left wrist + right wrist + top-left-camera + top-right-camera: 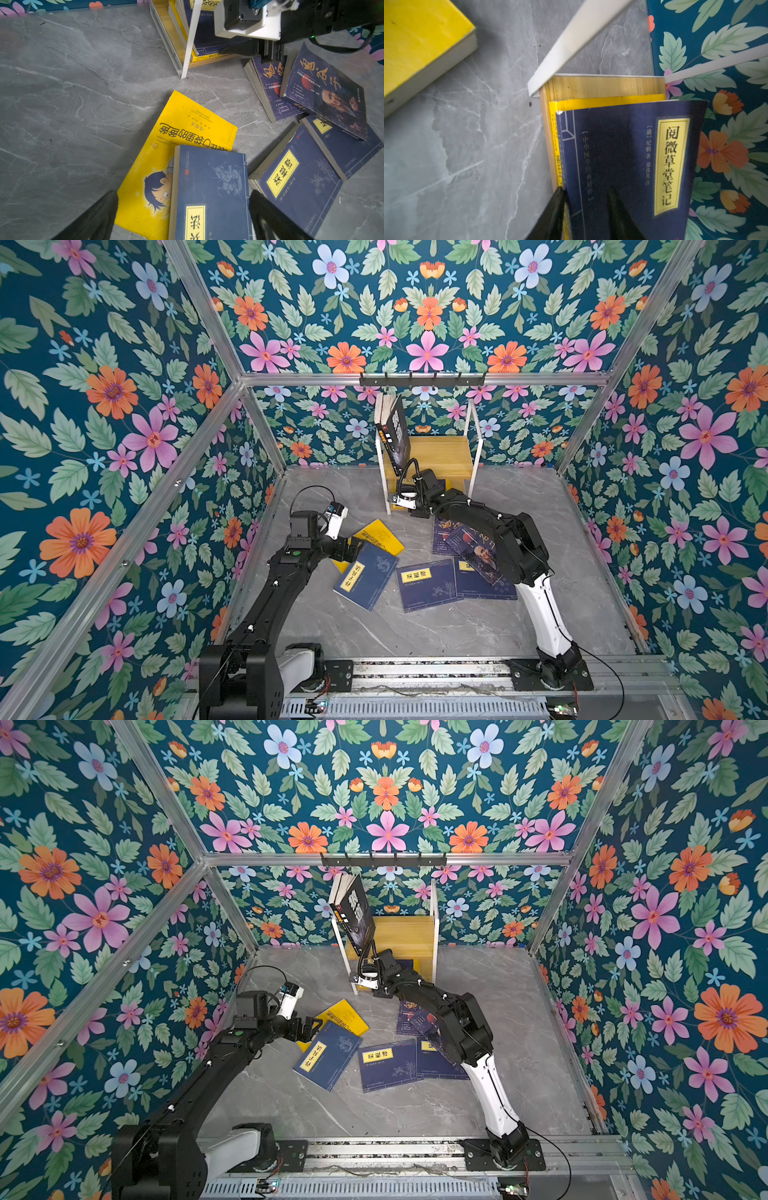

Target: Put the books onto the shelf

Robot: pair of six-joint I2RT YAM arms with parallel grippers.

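while the right tool [585, 190] stands narrow about the near edge of the shelved navy book [623, 158], labelled 阅微草堂笔记, i cannot tell whether it grips or only nudges. that book lies on a yellow book [610, 101] in the lower tier of the shelf [440, 452], at twelve o'clock on the bench [415, 635]. the left tool [182, 193] gapes wide and empty over a loose navy book [214, 182] whose label ends in 法, atop a yellow cartoon book [187, 124]. at three o'clock of these lie the navy 菜根谭 book [295, 176], another navy cover [351, 149] and two 鬼谷子 portrait covers [324, 91]. a black book [397, 431] leans at the upper tier's nine o'clock end. i judge at least four shelved, with six on the bench yet to lift.
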